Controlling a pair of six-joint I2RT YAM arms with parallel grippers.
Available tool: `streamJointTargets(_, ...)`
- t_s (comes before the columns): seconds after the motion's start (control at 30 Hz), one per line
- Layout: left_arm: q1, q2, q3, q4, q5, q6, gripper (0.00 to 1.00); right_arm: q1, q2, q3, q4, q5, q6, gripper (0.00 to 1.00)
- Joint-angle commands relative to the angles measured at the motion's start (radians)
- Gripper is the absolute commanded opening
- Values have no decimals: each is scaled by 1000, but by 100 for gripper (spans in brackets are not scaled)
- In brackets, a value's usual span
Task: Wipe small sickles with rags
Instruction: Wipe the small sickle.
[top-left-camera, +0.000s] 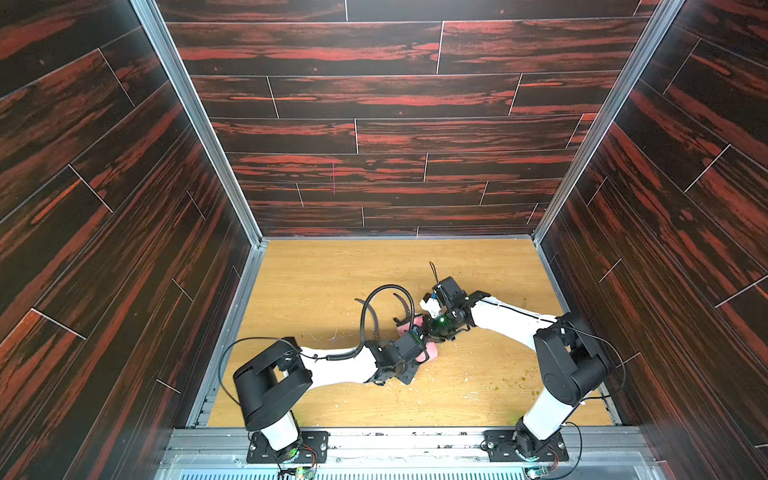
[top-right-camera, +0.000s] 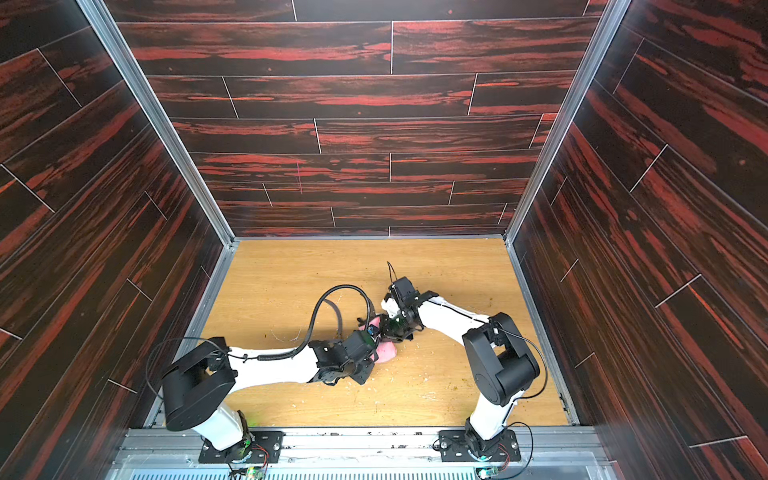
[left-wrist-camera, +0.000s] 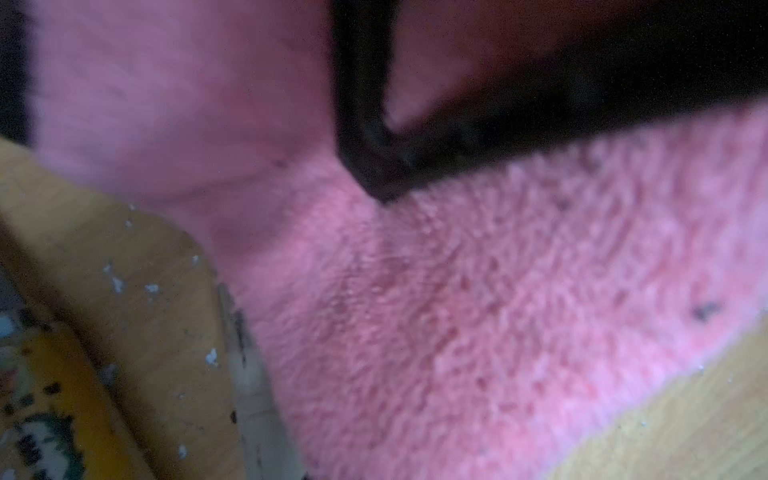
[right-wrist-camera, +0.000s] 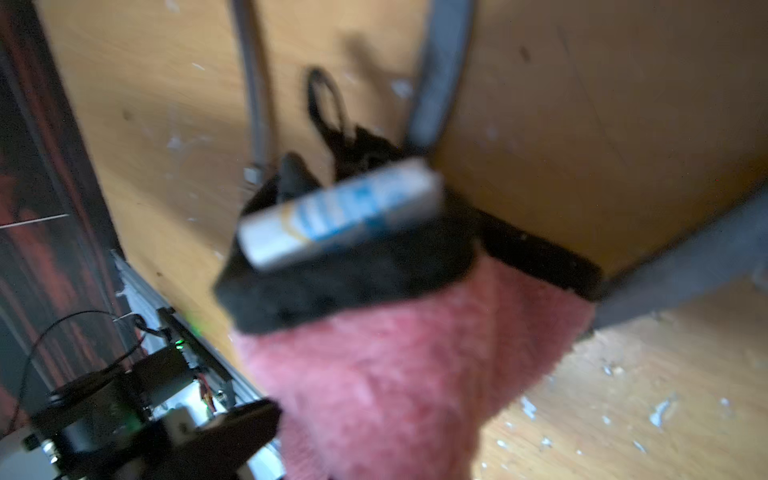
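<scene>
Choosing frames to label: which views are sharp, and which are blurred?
Both top views are sharp, though the walls splay outward from wide-angle distortion; the left wrist view sits too close, so the rag looks soft throughout; the right wrist view is smeared, leaving the rag's label unreadable.

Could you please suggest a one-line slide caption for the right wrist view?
Close-up of the pink rag with black hem and blue-white label, over the wooden table, grey strips beyond.
</scene>
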Motion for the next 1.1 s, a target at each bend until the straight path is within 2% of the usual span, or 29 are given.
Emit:
streamJointTargets(0.0,-3,30,81,13,13,47,21,30,31,-45,23,-19,27,5)
streamJointTargets(0.2,-4,87,100,23,37,33,20,29,88,-71,28,89,22,3)
streamJointTargets(0.5,-3,44,21,91,48,2,18,-19,182,-60,51,182,33,2)
streamJointTargets(1.07,-4,-53,-86,155,80,-35,15,-176,205,-3,57,249,16,2)
